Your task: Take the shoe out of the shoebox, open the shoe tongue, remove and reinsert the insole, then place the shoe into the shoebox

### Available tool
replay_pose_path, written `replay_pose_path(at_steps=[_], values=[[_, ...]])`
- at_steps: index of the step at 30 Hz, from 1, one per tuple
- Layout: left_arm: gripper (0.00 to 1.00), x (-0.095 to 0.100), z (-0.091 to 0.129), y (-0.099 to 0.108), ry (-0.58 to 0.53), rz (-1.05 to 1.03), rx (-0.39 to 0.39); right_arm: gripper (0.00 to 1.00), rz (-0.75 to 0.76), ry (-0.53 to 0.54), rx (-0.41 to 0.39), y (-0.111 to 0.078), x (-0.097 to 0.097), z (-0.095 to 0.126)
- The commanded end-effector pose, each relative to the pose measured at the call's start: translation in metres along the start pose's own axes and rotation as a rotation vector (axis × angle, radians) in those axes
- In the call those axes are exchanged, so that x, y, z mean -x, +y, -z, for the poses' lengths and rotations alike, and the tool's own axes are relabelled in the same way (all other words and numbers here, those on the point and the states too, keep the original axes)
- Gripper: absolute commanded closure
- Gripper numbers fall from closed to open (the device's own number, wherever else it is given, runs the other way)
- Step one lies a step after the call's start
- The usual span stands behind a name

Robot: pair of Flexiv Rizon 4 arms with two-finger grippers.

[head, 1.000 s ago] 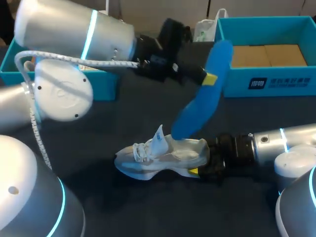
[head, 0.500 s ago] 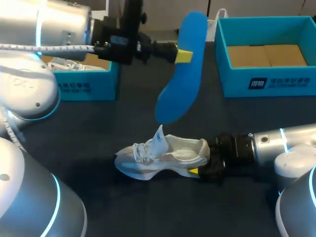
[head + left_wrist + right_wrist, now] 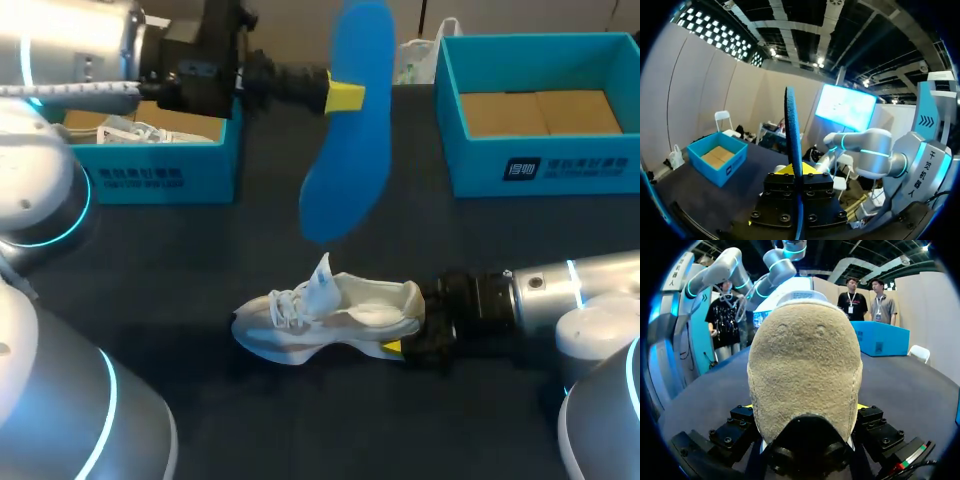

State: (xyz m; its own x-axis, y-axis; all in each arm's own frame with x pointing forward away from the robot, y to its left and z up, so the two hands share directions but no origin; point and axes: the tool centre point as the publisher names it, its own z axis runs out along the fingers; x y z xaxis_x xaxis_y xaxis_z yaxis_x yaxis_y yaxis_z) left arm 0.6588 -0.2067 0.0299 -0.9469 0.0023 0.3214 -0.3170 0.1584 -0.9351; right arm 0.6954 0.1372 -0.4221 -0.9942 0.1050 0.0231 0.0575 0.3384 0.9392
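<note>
Head view — insole [image 3: 352, 135] hangs above shoe [image 3: 335, 315], seemingly well apart

The left shoebox [image 3: 205, 178] and the right shoebox [image 3: 610, 168] are each showing dark print on the near wall; neither is coming through legibly.

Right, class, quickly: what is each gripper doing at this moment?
Left gripper: shut on the blue insole, held up above the table.
Right gripper: shut on the white shoe at its heel.
</note>
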Motion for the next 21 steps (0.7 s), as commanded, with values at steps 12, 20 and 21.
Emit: replay_pose_path(at_steps=[12,20,21], values=[[1.00,-0.066,0.062,-0.008,0.045,-0.009,-0.064,1.00,-0.001,0.000,-0.007,0.000,-0.001,-0.002],[1.00,-0.066,0.062,-0.008,0.045,-0.009,-0.064,1.00,-0.001,0.000,-0.007,0.000,-0.001,-0.002],[1.00,-0.067,0.060,-0.009,0.033,-0.013,-0.065,1.00,-0.001,0.000,-0.007,0.000,-0.001,-0.002]])
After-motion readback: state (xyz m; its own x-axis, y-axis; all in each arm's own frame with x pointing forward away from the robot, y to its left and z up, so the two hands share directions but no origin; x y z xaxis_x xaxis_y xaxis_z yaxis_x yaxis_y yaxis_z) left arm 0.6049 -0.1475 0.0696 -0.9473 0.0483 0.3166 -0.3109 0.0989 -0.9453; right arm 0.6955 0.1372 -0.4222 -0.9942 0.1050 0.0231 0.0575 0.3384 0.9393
